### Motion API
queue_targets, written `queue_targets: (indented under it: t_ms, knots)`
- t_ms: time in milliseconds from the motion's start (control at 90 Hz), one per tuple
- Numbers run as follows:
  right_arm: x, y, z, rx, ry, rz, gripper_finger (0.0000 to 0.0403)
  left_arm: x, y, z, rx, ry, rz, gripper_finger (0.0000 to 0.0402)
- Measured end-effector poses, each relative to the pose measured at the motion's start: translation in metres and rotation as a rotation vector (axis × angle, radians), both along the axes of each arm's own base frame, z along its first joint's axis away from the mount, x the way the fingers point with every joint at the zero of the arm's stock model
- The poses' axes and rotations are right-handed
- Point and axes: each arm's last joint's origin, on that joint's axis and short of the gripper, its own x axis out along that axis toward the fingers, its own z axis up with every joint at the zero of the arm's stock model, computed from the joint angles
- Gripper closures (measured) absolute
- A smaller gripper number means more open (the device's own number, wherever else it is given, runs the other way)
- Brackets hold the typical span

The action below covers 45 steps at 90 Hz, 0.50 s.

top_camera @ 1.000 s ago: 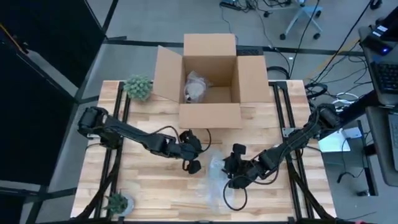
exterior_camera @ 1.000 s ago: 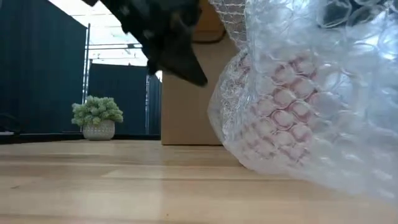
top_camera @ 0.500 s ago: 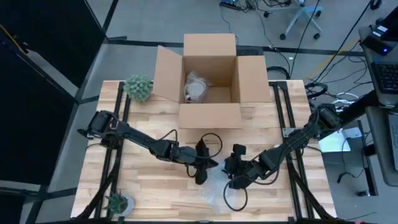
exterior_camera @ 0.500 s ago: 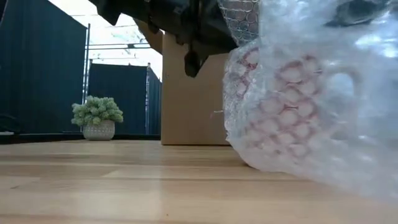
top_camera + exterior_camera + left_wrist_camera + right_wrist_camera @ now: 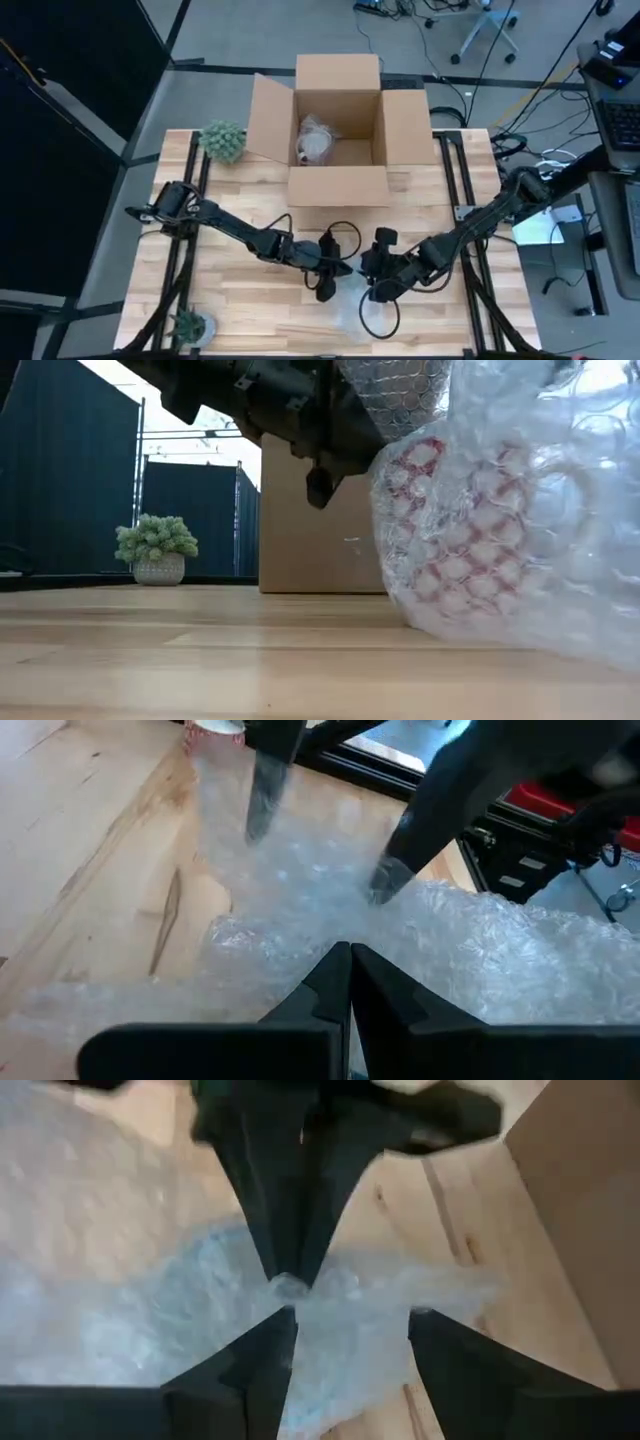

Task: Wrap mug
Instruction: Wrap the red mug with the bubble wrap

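From above we see a wooden table (image 5: 240, 305) with an open cardboard box (image 5: 338, 130) at its far edge; inside lies a bundle in clear wrap (image 5: 315, 143). A small potted plant (image 5: 222, 141) stands just left of the box, and a second plant (image 5: 190, 325) sits at the near left corner. Both arms meet at mid-table: the left gripper (image 5: 328, 277) and the right gripper (image 5: 373, 283) close together over a sheet of bubble wrap (image 5: 350, 305), which spreads toward the near edge. A black cable loops beside each wrist.

At table height, the bubble wrap (image 5: 500, 530) fills the right side, and through it we make out the mug (image 5: 455, 520), red-patterned, resting on the table. The left arm's dark body crosses in front of the box (image 5: 300, 530). The plant (image 5: 157, 548) stands far off to the left.

From the left wrist, the left gripper (image 5: 349, 982) has its fingers pressed together on a fold of the bubble wrap (image 5: 480, 955), with the right gripper's fingers (image 5: 262, 790) apart beyond it.

From the right wrist, the right gripper (image 5: 352, 1342) stands apart, astride the bubble wrap (image 5: 330, 1330), while the left gripper's fingers (image 5: 285, 1210) pinch the same fold. The box wall (image 5: 580, 1190) rises at one side.
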Motion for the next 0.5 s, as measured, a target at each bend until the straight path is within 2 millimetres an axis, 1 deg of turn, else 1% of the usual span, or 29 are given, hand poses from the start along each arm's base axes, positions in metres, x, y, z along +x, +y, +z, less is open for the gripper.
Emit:
queue_targets:
  t_ms: [167,222,278,367,500]
  knots:
    - [0.002,0.002,0.031,0.018,0.037,0.042,0.0218,0.0,0.0,-0.001,0.015,-0.001,-0.007,0.0401]
    - [0.004,0.001,0.038,0.014,0.007,0.022,0.0218,0.0,0.0,0.0,0.014,-0.003,-0.007,0.0401]
    - [0.009,-0.003,0.041,0.02,-0.035,-0.006,0.0218,0.0,-0.001,0.0,0.014,-0.006,-0.008,0.0401]
    - [0.018,-0.011,0.031,0.012,0.011,-0.044,0.0218,0.0,-0.002,0.0,0.012,-0.014,-0.012,0.0401]
    - [0.03,-0.013,-0.001,0.056,0.181,-0.066,0.0218,-0.001,-0.005,0.0,0.012,-0.021,-0.017,0.0401]
